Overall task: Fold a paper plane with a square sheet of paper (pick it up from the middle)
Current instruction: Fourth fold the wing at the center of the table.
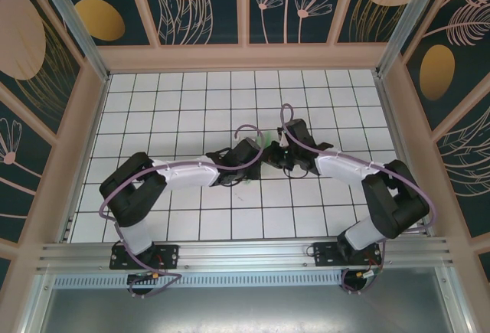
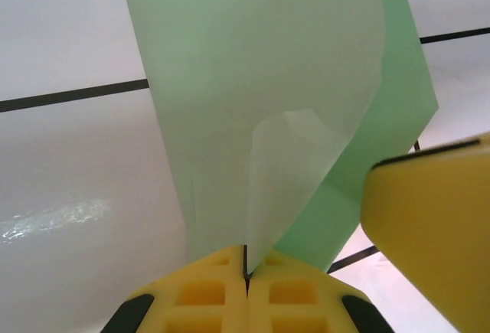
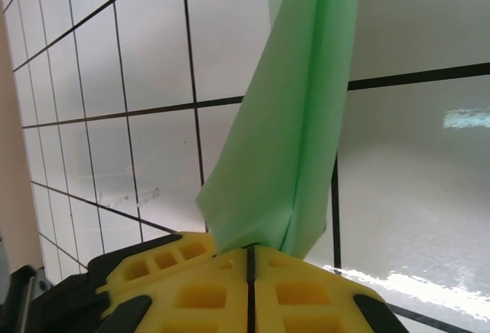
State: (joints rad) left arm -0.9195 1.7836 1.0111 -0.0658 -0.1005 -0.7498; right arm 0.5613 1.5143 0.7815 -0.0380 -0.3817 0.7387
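At the overhead frame's centre, the green paper [image 1: 264,144] is mostly hidden between the arms; the left hand [image 2: 246,270] and right hand [image 3: 250,255], fingers pressed together, each pinch its edge.

From above the paper [image 1: 266,143] is mostly covered and too small to read; both wrist views crop its top.

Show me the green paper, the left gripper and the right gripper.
green paper [image 2: 260,80]: left wrist view, broad pale face.
left gripper [image 2: 246,270]: left wrist view, between shut fingertips.
right gripper [image 3: 250,255]: right wrist view, between shut fingertips.
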